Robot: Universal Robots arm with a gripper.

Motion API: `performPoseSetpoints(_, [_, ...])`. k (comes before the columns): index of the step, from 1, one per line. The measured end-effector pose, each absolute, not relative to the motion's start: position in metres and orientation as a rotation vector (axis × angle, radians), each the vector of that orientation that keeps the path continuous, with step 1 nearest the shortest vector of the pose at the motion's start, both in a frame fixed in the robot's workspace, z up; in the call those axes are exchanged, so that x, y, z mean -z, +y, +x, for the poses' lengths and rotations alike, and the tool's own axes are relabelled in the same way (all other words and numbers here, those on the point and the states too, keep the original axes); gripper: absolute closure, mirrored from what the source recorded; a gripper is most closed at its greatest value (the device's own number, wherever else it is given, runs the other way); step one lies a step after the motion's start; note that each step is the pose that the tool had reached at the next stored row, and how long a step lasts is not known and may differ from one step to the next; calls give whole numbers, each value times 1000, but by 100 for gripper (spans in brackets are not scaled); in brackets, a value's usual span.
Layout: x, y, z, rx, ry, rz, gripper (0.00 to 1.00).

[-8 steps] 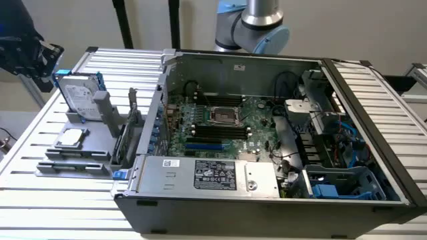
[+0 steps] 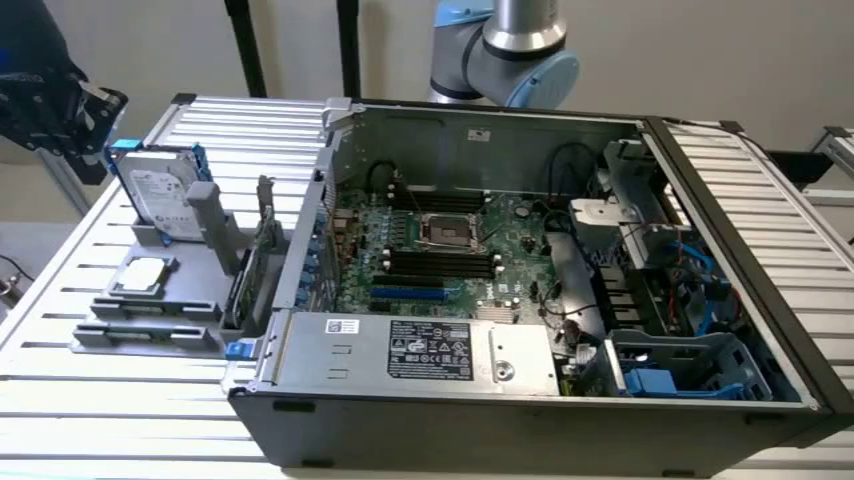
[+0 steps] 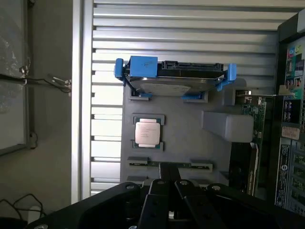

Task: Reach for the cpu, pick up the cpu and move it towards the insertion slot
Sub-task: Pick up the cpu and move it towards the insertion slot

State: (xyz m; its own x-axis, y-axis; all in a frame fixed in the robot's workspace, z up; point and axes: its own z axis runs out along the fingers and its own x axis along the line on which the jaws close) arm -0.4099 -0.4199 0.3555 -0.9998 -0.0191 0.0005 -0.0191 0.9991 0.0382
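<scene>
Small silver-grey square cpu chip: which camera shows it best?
Wrist view: the small silver-grey square cpu lies flat in its grey holder, seen nearly straight on. The exterior view shows it obliquely, at that view's left.

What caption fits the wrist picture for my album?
Gripper clear of the cpu, which lies in a grey holder by the hard drive.

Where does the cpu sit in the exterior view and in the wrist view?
Exterior view: the cpu lies flat on the grey holder, at the exterior view's left of the open computer case.
Wrist view: the cpu lies flat on the same holder.
Shared landmark: the upright hard drive with blue rails, beside the cpu.
</scene>
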Motion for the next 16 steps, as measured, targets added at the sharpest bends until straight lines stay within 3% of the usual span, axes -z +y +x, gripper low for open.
performPoseSetpoints(16, [-344, -398, -430, 60, -3143, 30, 89])
